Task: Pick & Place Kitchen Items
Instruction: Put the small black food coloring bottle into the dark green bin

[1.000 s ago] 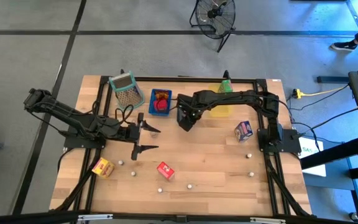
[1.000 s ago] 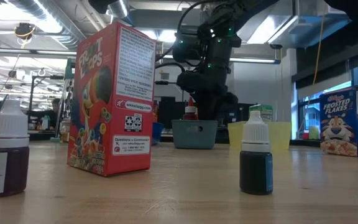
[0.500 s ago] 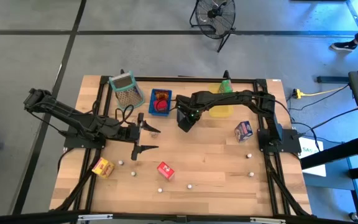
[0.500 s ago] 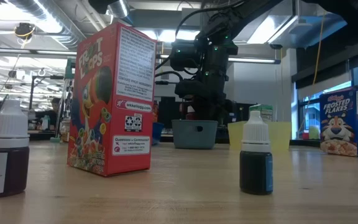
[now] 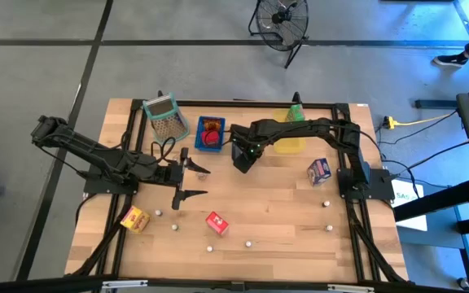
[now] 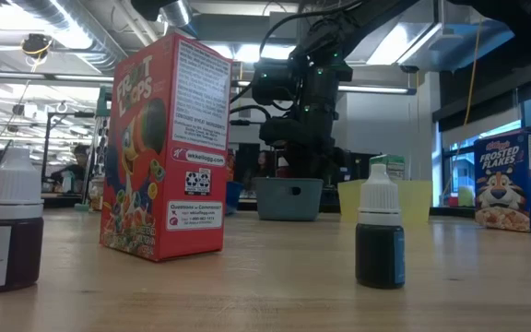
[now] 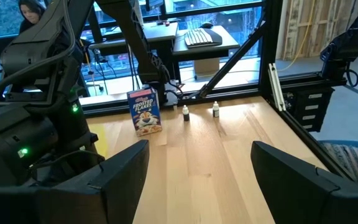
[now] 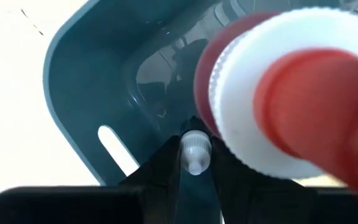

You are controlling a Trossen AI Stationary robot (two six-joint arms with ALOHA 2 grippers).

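Observation:
My right gripper (image 5: 241,159) points down over a grey tray (image 8: 86,81) and is shut on a small white-capped bottle (image 8: 195,152). A red bottle with a white collar (image 8: 291,99) stands close beside it in that tray. My left gripper (image 5: 190,181) waits open at mid-left, above the table. A red carton (image 5: 216,222), a yellow-orange carton (image 5: 134,218) and a purple-white carton (image 5: 319,170) stand on the table. Several tiny bottles (image 5: 249,242) stand among them. My right gripper pinches the small bottle's white cap (image 8: 195,144) between its two fingertips (image 8: 219,174). The fingers come from above and point down into the grey tray. The cap hides the bottle's body, so I cannot tell whether it rests on the tray floor.
A blue tray (image 5: 210,134) with a red item, a mesh basket (image 5: 165,116) and a yellow tray (image 5: 290,140) with a green carton (image 5: 296,114) line the far side. In the low view the red carton (image 6: 166,148) and a dark bottle (image 6: 379,235) stand near the front.
My right gripper has sunk a little toward the grey tray with the small bottle, then kept still. It now hides the red bottle's top in the low view.

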